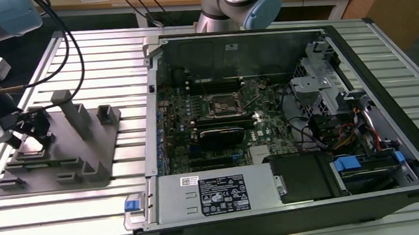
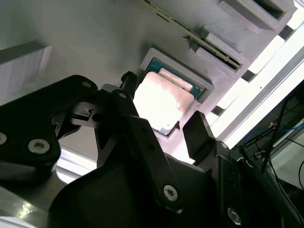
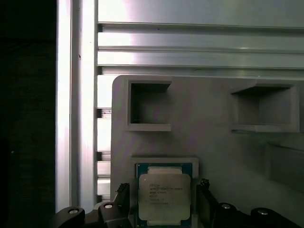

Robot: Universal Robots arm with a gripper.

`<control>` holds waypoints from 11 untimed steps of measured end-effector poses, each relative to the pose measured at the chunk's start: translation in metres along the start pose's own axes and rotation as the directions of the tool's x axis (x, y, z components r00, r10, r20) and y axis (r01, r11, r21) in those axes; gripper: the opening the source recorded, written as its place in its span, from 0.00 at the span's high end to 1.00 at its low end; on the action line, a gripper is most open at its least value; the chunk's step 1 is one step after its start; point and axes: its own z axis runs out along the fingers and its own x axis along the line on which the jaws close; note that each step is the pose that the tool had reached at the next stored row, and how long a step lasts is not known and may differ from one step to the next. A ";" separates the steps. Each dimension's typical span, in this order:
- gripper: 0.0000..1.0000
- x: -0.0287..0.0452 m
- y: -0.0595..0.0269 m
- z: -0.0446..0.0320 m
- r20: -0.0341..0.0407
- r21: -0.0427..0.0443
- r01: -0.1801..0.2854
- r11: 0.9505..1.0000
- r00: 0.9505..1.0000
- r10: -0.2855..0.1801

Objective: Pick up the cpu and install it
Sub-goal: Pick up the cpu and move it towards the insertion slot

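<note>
Open gripper [image 3: 163, 190] straddles the cpu [image 3: 165, 202] lying in its fixture pocket [image 3: 142, 161]; closing off-centre could tilt or jam it.

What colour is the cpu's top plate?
Silvery grey; the cpu shows best in the first wrist view.

One cpu [image 3: 164, 197], one gripper [image 1: 36, 136] with two fingers [image 3: 205, 202], one grey fixture plate [image 1: 89, 174] and one open computer case [image 1: 380, 58]. In the first wrist view, the plate shows two square pockets [image 3: 149, 107].
</note>
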 end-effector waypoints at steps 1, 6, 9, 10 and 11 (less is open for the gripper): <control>0.34 0.0000 0.0000 0.0005 0.000 0.000 0.000 1.000 1.000 0.000; 0.34 0.0001 -0.0001 0.0026 0.000 0.001 0.000 1.000 1.000 0.000; 0.34 0.0002 -0.0001 0.0031 0.000 0.001 0.000 1.000 1.000 0.000; 0.34 0.0002 -0.0001 0.0033 0.000 0.001 0.000 1.000 1.000 0.000; 0.34 0.0002 -0.0001 0.0038 0.000 0.001 0.000 1.000 1.000 0.000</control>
